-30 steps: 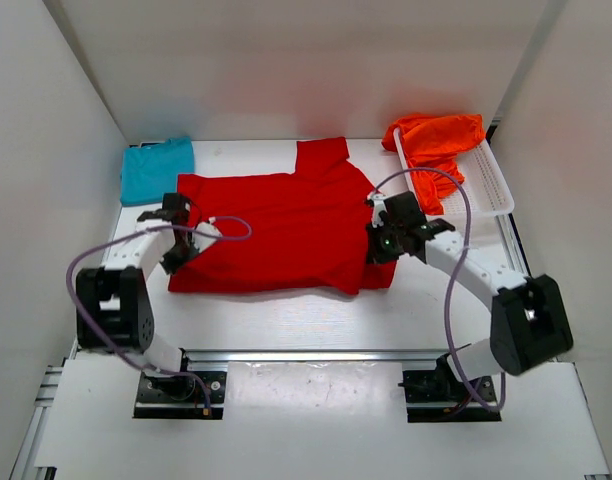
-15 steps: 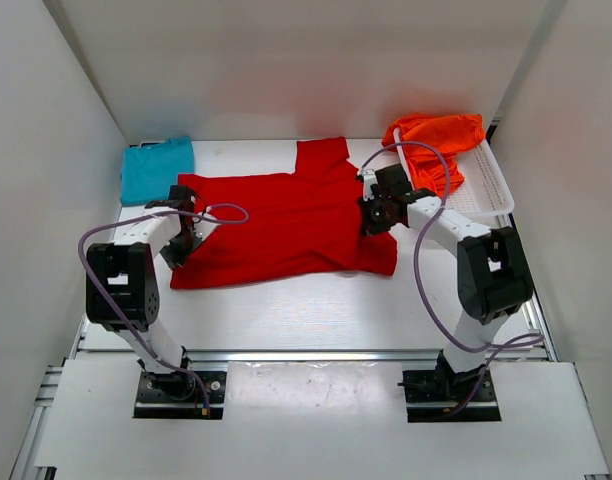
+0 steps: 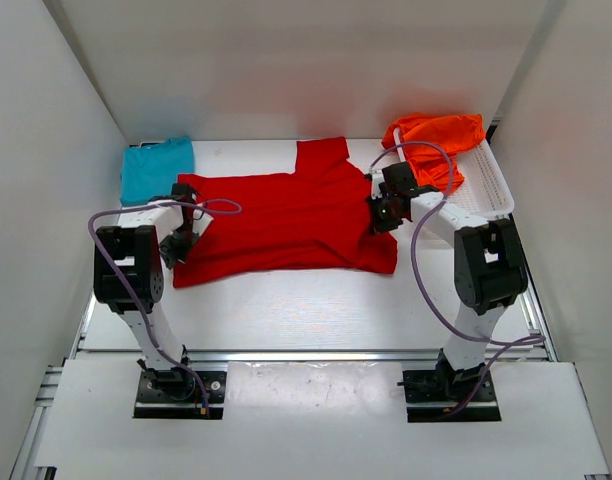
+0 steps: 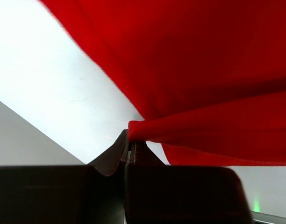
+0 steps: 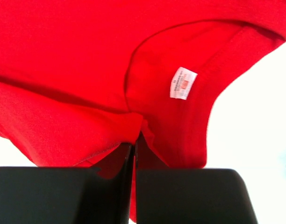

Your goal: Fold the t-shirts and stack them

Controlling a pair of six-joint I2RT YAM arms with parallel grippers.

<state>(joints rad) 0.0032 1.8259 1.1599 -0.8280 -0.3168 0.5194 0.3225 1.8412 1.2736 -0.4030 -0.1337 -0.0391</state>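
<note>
The left pincer [image 3: 176,244] and right pincer [image 3: 384,214] are each clamped on an edge of the red t-shirt [image 3: 286,222] spread between them on the worktop [image 3: 306,310], so the fold seems just begun, and next both should let go of their edges.

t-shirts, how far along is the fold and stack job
Done: the teal shirt lies compact at the far left corner, seemingly folded. In hand: the red shirt lies spread out, the left gripper and right gripper each pinching its edge. Left: folding red, then the orange shirt heaped in the basket, and stacking.
</note>
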